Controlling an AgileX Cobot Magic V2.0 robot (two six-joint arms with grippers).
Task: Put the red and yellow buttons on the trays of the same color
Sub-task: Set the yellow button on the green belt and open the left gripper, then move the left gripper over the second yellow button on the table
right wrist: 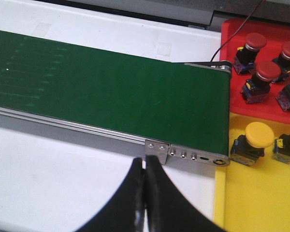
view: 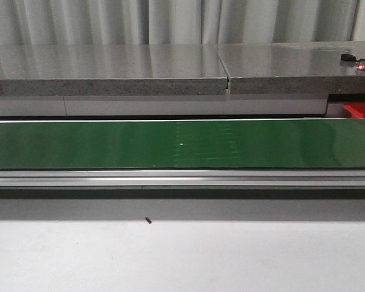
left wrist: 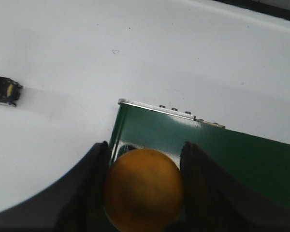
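Observation:
In the left wrist view my left gripper (left wrist: 146, 146) is shut on a yellow button (left wrist: 142, 188), its round cap filling the gap between the dark fingers (left wrist: 94, 183), over the end of the green belt (left wrist: 232, 154). In the right wrist view my right gripper (right wrist: 145, 164) is shut with nothing in it, just in front of the belt's end bracket (right wrist: 157, 150). Beyond that end lie a red tray (right wrist: 229, 34) holding several red buttons (right wrist: 267, 71) and a yellow tray (right wrist: 261, 198) holding two yellow buttons (right wrist: 257, 137). Neither gripper shows in the front view.
The green conveyor belt (view: 182, 143) runs across the front view with nothing on it. A corner of the red tray (view: 360, 109) shows at the far right. Another button (left wrist: 4, 90) lies on the white table off the belt's end. A small dark speck (view: 148, 220) lies on the table.

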